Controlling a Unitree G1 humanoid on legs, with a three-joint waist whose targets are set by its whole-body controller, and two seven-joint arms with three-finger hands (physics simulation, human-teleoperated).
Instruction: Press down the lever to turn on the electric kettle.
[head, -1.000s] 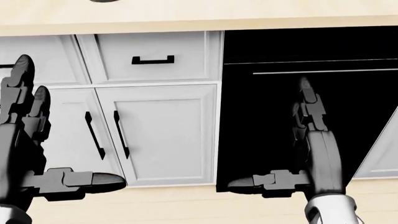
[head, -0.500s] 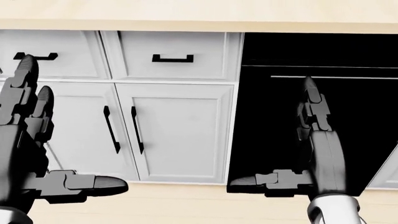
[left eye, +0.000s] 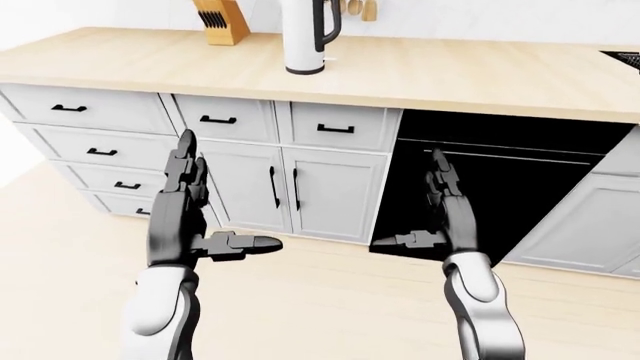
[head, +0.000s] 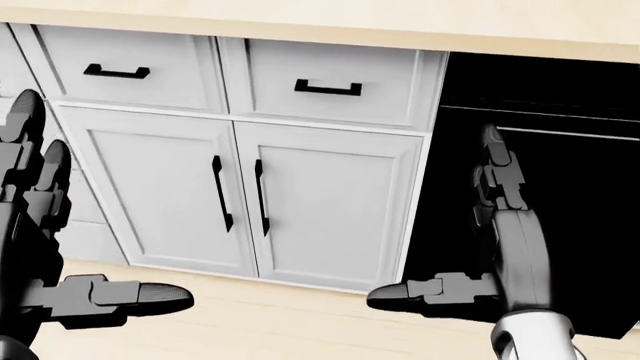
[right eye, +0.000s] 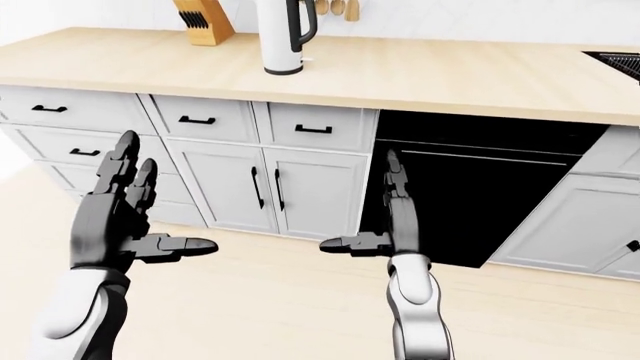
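**Not at the kettle yet, both hands empty**

Going left to right in the left-eye view: we had the knife block (left eye: 222, 20) up at the top on the wooden counter (left eye: 470, 75); just right of it stood the electric kettle (left eye: 305, 36), white body with a black handle on its right side, well apart from either hand; the lever itself was too small for us to make out. Below the counter ran the white drawers and cabinet doors (left eye: 290, 187), then the black oven front (left eye: 500, 187) further right.

Our left hand (left eye: 182, 217) hung low by the cabinets, fingers straight up, thumb out sideways, released and grasping nothing; our right hand (left eye: 447, 214) sat over the oven front in the same pose, also unclenched and empty.

What could bite us from here, we reckoned: the kettle sat far up the counter, so reaching from this spot would likely fall short; walking in too close could knock the hands on the counter edge; and a sloppy press might hit the handle or tip the tall kettle rather than push the lever down.
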